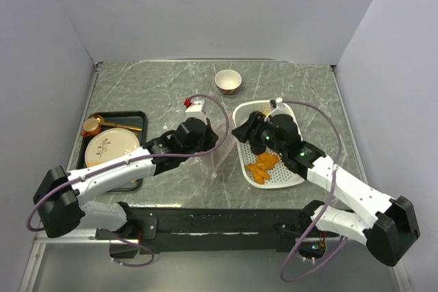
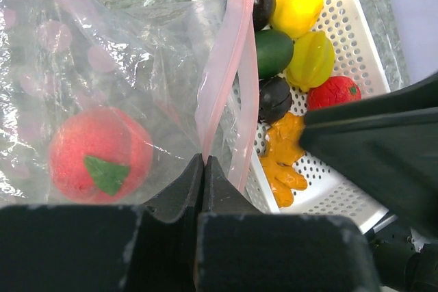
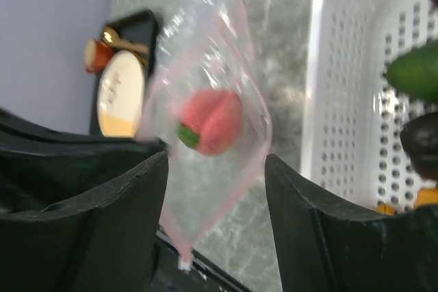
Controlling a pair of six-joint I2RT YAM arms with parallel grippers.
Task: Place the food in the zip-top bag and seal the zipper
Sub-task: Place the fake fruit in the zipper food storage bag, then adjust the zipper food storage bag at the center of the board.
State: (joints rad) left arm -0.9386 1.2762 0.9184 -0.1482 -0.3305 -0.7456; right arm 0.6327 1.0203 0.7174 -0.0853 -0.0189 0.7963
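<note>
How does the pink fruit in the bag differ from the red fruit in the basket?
The pink fruit lies inside the clear bag; the red fruit sits in the white basket beside a yellow starfruit. The pink fruit is pale and matt; the red fruit is a deeper red. Both carry a small green leaf mark.

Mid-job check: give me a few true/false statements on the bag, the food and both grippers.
1. The left gripper is shut on the bag. True.
2. The bag is empty. False: one pink piece lies inside.
3. The right gripper grips a yellow fruit. False: it is open and grips nothing.
4. Several food pieces lie in the basket. True.
5. The zipper is sealed. False: its strips stand apart at the mouth.
</note>
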